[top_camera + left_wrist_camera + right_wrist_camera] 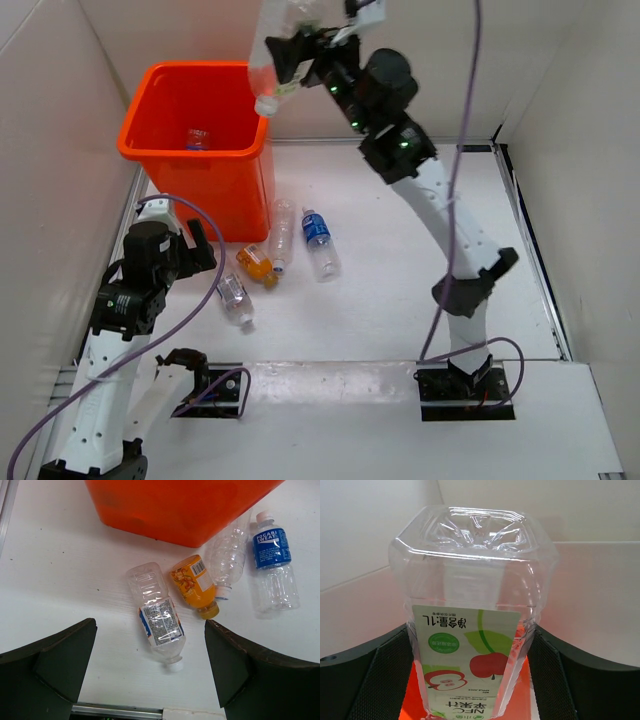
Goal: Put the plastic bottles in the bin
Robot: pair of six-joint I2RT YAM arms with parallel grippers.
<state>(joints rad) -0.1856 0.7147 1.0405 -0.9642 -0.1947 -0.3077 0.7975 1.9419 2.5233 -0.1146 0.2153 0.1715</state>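
Note:
The orange bin (190, 152) stands at the back left with one small bottle (197, 138) inside. My right gripper (300, 50) is shut on a large clear bottle with a white-green-red label (272, 62), held cap-down above the bin's right rim. In the right wrist view the bottle (475, 630) fills the gripper (472, 680), with the bin (409, 692) below. My left gripper (200, 245) is open and empty beside the bin. In the left wrist view the gripper (150, 630) hovers above a clear labelled bottle (157, 617).
Lying on the table by the bin's front are an orange-liquid bottle (195, 585), a bare clear bottle (230, 555) and a blue-labelled bottle (272, 560). White walls enclose the table on the left, back and right. A purple cable hangs by the right arm.

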